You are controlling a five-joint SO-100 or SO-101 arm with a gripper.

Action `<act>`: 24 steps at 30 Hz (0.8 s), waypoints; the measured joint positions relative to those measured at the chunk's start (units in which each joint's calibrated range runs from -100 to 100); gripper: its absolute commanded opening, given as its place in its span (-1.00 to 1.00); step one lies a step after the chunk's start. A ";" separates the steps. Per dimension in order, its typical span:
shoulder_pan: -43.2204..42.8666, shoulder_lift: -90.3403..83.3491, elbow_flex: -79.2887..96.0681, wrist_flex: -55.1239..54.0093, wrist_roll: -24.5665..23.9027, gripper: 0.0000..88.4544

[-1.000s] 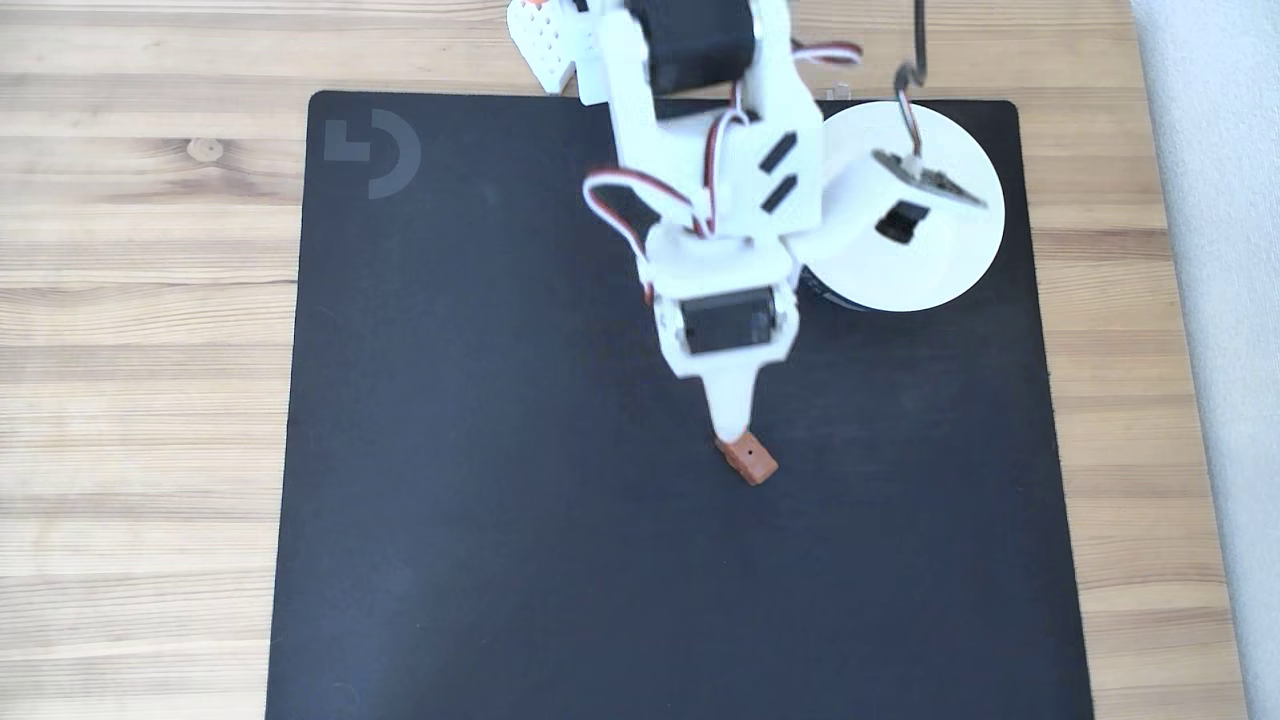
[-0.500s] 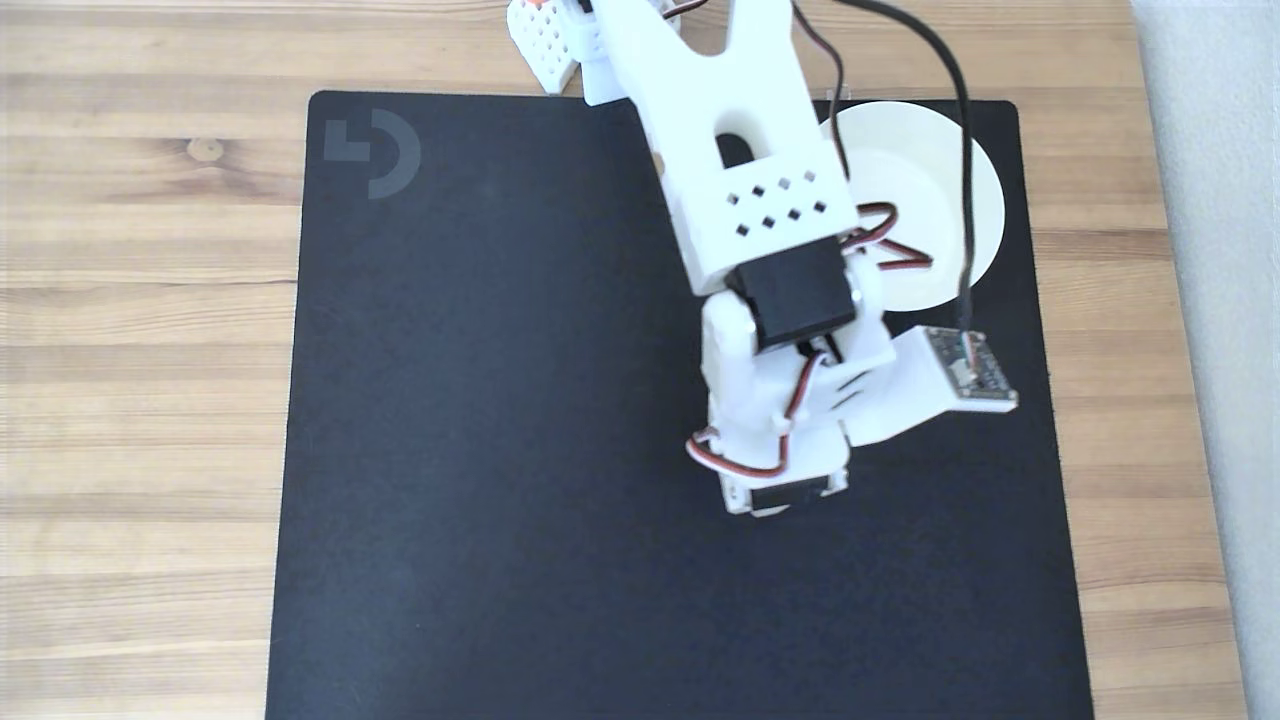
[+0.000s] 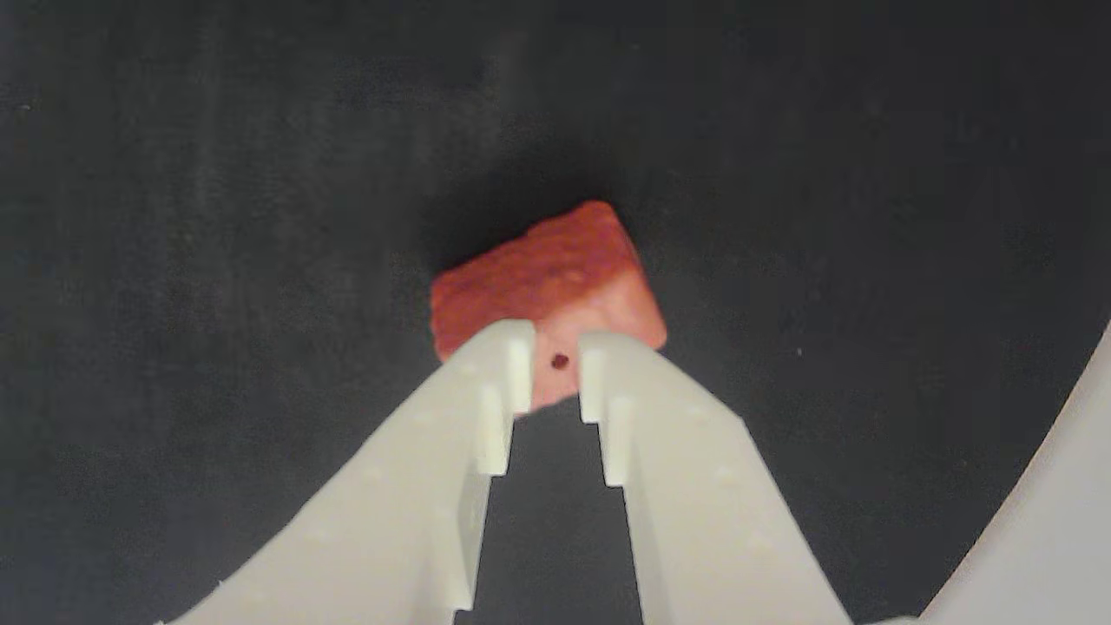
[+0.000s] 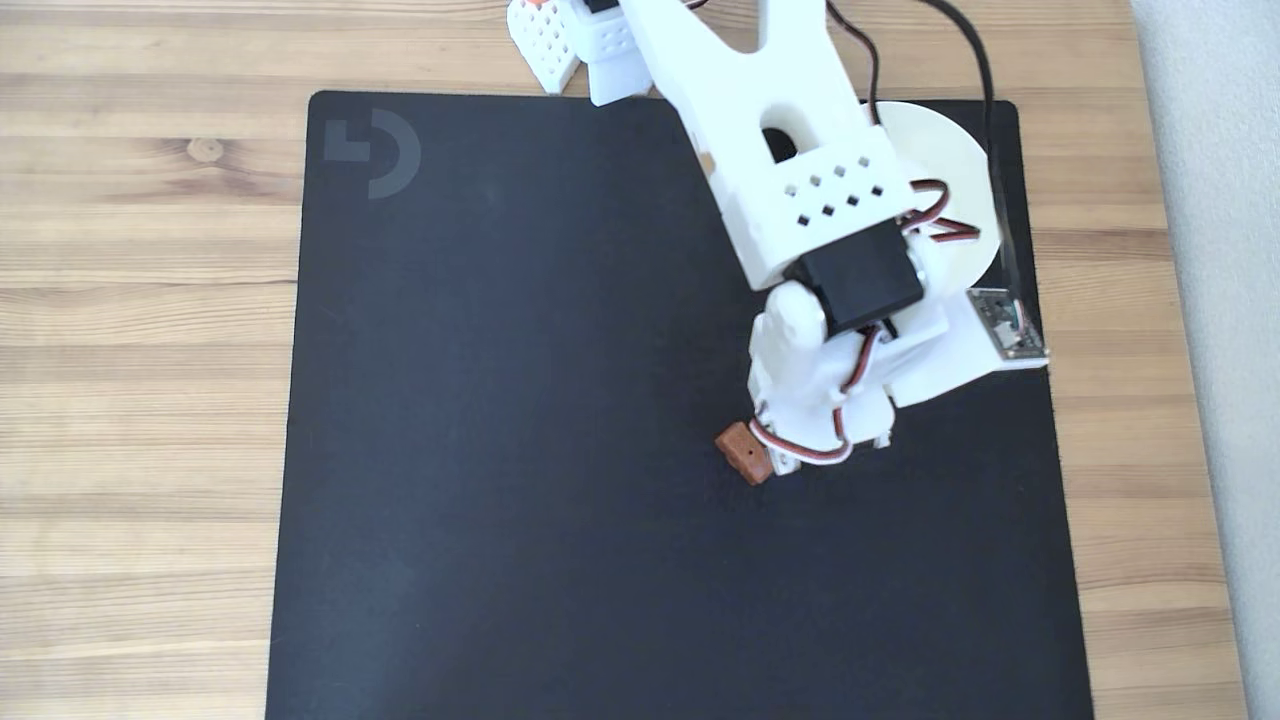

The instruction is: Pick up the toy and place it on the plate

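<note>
In the wrist view the toy [image 3: 542,278], a small reddish-brown block with a dark dot on its near face, lies on the black mat. My gripper [image 3: 555,345] hovers at its near face with the white fingers [image 3: 486,382] only a narrow gap apart. That gap is much narrower than the block, and nothing is held between the fingers. In the fixed view the toy [image 4: 745,452] lies on the mat just left of the arm's wrist [image 4: 830,390], which covers the gripper. The white plate [image 4: 950,150] sits at the mat's far right corner, partly hidden by the arm.
The black mat [image 4: 500,400] covers most of the wooden table [image 4: 140,300]. A cable and a small circuit board [image 4: 1010,325] hang off the arm's right side. A white curved shape [image 3: 1041,538] fills the wrist view's lower right corner.
The arm has swung to the right and back, uncovering the toy it hid half a second ago. The toy lies in the same spot on the mat as one second ago.
</note>
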 measured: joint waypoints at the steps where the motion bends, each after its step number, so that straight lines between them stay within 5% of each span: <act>1: 0.00 0.00 -0.09 0.25 0.00 -0.95; 24: 3.16 0.00 -0.57 0.59 0.00 -0.93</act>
